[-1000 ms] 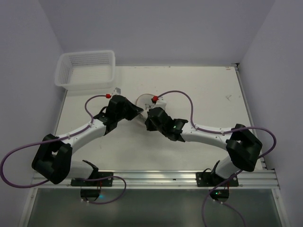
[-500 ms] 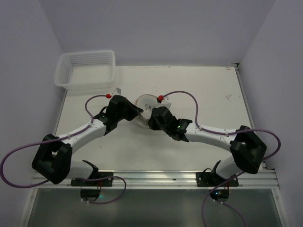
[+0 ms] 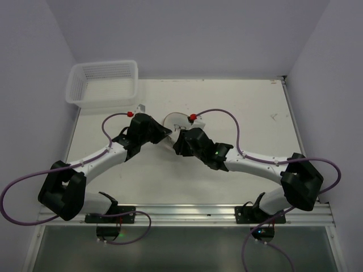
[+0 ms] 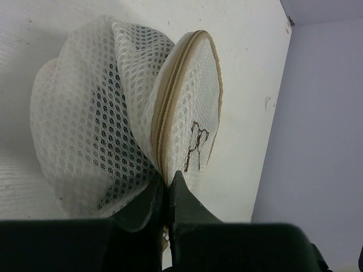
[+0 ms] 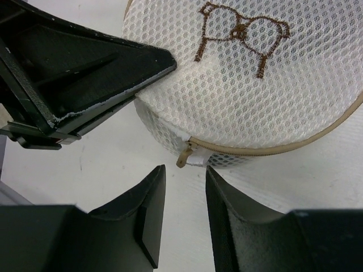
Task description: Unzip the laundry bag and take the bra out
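One laundry bag (image 3: 174, 120), one basket (image 3: 102, 97), a white bench (image 3: 249, 113), pale walls (image 3: 193, 34). The left tool (image 4: 167, 190) pinches the bag; the right tool (image 5: 184, 209) grips nothing.

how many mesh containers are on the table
2: the laundry bag mid-table, and the plastic basket at the far left corner. Something small could be hidden, though none shows.

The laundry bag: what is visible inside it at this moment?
Only a faint pinkish patch shows through the laundry bag. Its beige zipper is closed, so the contents are covered; no bra can be made out.
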